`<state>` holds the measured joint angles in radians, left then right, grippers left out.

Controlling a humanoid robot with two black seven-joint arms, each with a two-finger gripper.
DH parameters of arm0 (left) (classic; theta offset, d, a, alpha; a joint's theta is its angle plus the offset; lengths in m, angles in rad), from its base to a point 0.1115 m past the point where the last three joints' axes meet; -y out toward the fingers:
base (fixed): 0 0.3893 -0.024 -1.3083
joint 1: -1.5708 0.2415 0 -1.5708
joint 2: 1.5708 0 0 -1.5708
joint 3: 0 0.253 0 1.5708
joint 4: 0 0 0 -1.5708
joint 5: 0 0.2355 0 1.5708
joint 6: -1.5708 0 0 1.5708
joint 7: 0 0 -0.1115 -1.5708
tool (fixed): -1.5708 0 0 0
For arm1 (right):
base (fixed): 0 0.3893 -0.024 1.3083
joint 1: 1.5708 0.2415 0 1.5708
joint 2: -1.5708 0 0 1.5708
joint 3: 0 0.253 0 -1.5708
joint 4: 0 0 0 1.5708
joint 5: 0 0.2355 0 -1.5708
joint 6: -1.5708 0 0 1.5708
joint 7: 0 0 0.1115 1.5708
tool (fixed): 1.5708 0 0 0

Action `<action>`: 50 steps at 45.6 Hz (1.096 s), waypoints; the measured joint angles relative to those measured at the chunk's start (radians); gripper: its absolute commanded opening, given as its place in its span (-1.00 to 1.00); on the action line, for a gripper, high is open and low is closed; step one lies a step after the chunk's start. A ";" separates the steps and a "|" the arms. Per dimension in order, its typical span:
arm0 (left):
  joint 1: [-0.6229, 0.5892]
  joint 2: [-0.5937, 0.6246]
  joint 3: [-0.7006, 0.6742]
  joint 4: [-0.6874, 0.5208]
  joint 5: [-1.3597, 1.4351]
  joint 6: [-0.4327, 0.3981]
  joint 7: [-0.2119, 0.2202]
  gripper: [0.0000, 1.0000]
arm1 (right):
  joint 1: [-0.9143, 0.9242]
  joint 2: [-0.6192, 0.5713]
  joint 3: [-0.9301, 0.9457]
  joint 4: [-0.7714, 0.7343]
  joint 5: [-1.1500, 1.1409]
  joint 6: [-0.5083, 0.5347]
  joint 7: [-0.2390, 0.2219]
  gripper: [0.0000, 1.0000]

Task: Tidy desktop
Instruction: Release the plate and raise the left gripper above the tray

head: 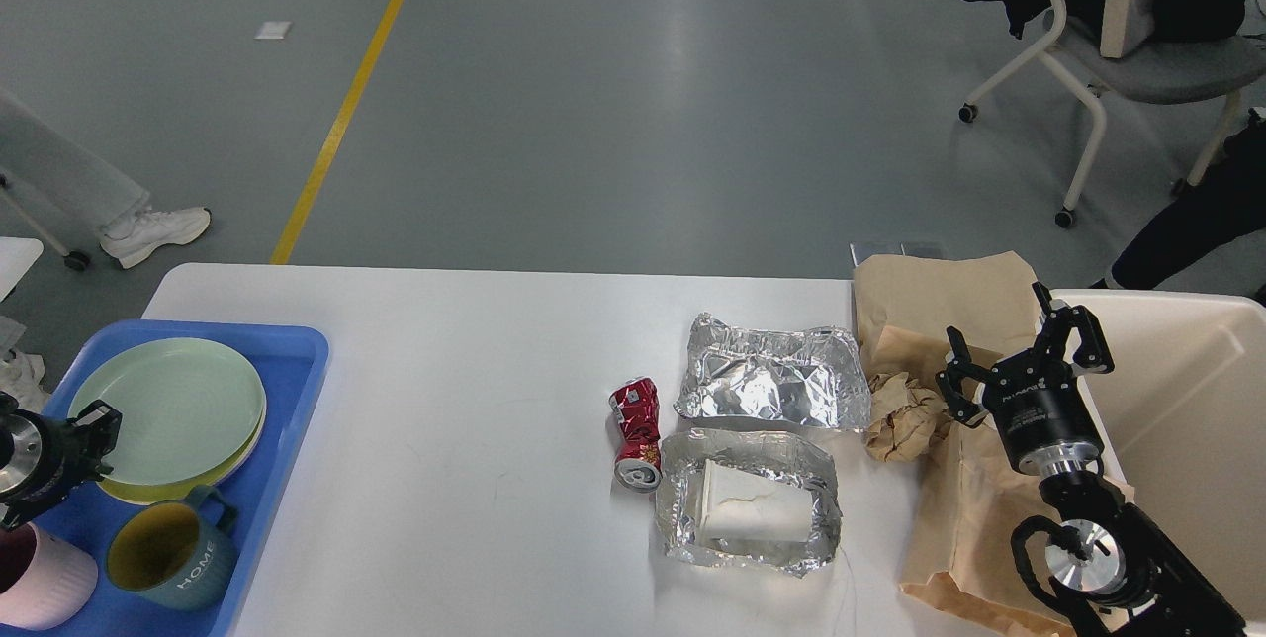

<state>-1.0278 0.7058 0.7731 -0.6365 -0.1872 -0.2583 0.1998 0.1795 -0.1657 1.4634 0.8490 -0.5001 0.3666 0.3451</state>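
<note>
The wide white matte tabletop (445,400) fills the lower frame. The right end effector (1024,350), fingers spread and empty, could snag the crumpled brown paper ball (905,419); the left end effector (84,424) is at the edge of the stacked plates.

Right gripper (1019,350) fingers (1073,330) spread; left gripper (94,424) at the stacked plates

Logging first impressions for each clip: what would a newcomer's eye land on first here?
Probably the litter on the right half of the white desktop: a crushed red can beside two foil trays, the nearer one holding a white cup, with crumpled brown paper next to them. The right claw hangs open just above that paper. At far left, a blue tray holds stacked plates and mugs.
</note>
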 measured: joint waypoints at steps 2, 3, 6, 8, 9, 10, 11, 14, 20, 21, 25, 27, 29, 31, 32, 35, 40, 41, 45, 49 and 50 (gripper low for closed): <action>0.000 0.000 0.000 0.000 0.000 0.012 -0.001 0.45 | 0.000 0.000 0.000 0.000 0.000 0.000 0.000 1.00; 0.000 0.000 0.001 0.000 0.000 0.019 -0.001 0.51 | 0.000 0.000 0.000 0.000 0.000 0.000 0.000 1.00; 0.000 0.001 0.001 0.000 0.000 0.042 -0.002 0.63 | 0.000 0.000 0.000 0.000 0.000 0.000 0.000 1.00; 0.000 0.001 0.001 0.000 0.000 0.057 -0.002 0.65 | 0.000 0.000 0.000 0.000 0.000 0.000 0.000 1.00; 0.000 0.001 0.001 0.000 0.000 0.063 -0.002 0.67 | 0.000 0.000 0.000 0.000 0.000 0.000 0.000 1.00; 0.000 0.001 0.001 0.000 0.000 0.067 -0.002 0.70 | 0.000 0.000 0.000 0.000 0.000 0.000 0.000 1.00; 0.000 0.001 0.001 0.000 0.000 0.071 -0.002 0.73 | 0.000 0.000 0.000 0.000 0.000 0.000 0.000 1.00; 0.000 0.001 0.002 0.000 0.000 0.075 -0.001 0.82 | 0.000 0.000 0.000 0.000 0.000 0.000 0.000 1.00; -0.012 0.007 0.000 -0.001 0.000 0.070 0.002 0.91 | 0.000 0.000 0.000 0.001 0.000 0.000 0.000 1.00; -0.015 0.008 -0.002 -0.001 0.000 0.068 0.002 0.91 | 0.000 0.000 0.000 0.001 0.000 0.000 0.000 1.00; -0.029 0.019 -0.042 -0.001 0.000 0.067 -0.005 0.92 | 0.000 0.000 0.000 0.001 0.000 0.000 0.000 1.00; -0.031 0.027 -0.083 0.000 -0.001 0.067 -0.010 0.92 | 0.000 0.000 0.000 0.001 0.000 0.000 0.000 1.00; -0.030 0.034 -0.135 0.003 -0.001 0.067 -0.013 0.92 | 0.000 0.000 0.000 0.001 0.000 0.000 0.000 1.00; -0.024 0.035 -0.195 0.005 -0.001 0.066 -0.014 0.92 | 0.000 0.000 0.000 0.001 0.000 0.000 0.000 1.00; -0.018 0.035 -0.236 0.005 -0.001 0.066 -0.015 0.92 | 0.000 0.000 0.000 0.001 0.000 0.000 0.000 1.00; 0.002 0.034 -0.349 0.006 -0.001 0.066 -0.016 0.92 | 0.000 0.000 0.000 0.001 0.000 0.000 0.000 1.00; 0.046 0.031 -0.604 0.006 -0.002 0.064 -0.017 0.92 | 0.000 0.000 0.000 0.001 0.000 0.000 0.000 1.00; 0.060 0.029 -0.658 0.007 -0.002 0.064 -0.018 0.92 | 0.000 0.000 0.000 0.001 0.000 0.000 0.000 1.00; 0.143 0.013 -0.913 0.006 -0.002 0.061 -0.019 0.92 | 0.000 0.000 0.000 0.000 0.000 0.000 0.000 1.00; 0.224 -0.015 -1.166 0.006 -0.002 0.059 -0.020 0.92 | 0.000 0.000 0.000 0.000 0.000 0.000 0.000 1.00; 0.241 -0.023 -1.224 0.006 -0.002 0.059 -0.020 0.92 | 0.000 0.000 0.000 0.000 0.000 0.000 0.000 1.00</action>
<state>-0.7866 0.6831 -0.4512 -0.6310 -0.1888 -0.1990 0.1798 0.1795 -0.1656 1.4634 0.8487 -0.5000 0.3666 0.3451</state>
